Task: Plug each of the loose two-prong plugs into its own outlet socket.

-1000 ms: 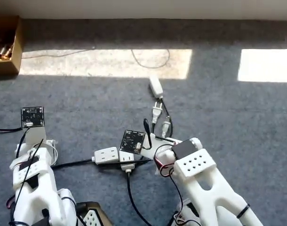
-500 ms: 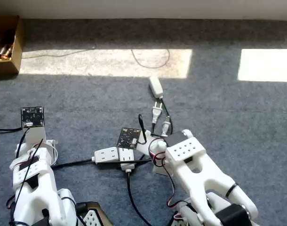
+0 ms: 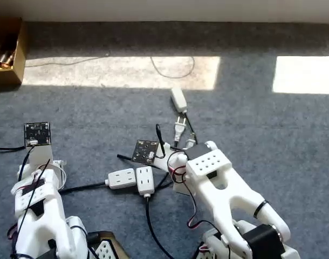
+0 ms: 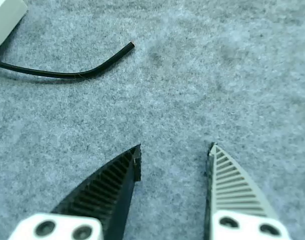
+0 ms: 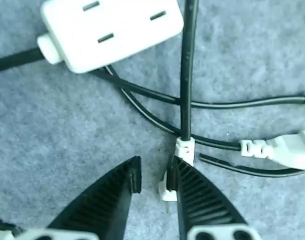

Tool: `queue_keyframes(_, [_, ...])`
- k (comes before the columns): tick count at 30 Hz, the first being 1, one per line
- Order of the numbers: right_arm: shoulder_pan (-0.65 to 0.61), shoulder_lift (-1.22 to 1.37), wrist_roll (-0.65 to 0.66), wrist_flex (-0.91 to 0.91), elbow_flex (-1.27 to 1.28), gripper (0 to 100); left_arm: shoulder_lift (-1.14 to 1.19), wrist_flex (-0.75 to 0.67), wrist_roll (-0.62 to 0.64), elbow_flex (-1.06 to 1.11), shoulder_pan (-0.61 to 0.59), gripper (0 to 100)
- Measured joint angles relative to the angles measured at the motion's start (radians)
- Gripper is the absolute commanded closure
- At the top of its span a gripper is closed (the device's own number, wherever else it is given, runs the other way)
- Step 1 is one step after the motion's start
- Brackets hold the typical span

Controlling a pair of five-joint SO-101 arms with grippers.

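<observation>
Jaws of the right arm spread, low over the grey carpet (image 5: 52, 125), a small white plug (image 5: 167, 189) on a black cable (image 5: 187, 75) in the gap between them, lying against the inner face of one finger, not pinched. Just past the fingertips, a white outlet block (image 5: 110, 30), slots up and empty. Thin black cords crossing under the cable, and a second white plug (image 5: 287, 150) flat on the carpet off to one side. From above, right arm (image 3: 218, 178) bent over the tangle of cords mid-carpet, next to two outlet blocks touching side by side, one crosswise (image 3: 121, 178), one lengthwise (image 3: 145, 181). Beyond the arm, a loose two-prong plug (image 3: 179, 128), unplugged, with a white adapter (image 3: 178, 100) just past it. Jaws of the left arm (image 3: 38, 199) likewise spread, holding nothing, over bare carpet; near them only a black cord end (image 4: 67, 72), well apart from the fingertips.
</observation>
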Motion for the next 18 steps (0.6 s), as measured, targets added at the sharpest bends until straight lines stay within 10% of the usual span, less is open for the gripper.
queue_keyframes(18, [0.038, 0.009, 0.0, 0.049, -0.104, 88.9, 0.0, 0.0, 0.0, 0.0, 0.0, 78])
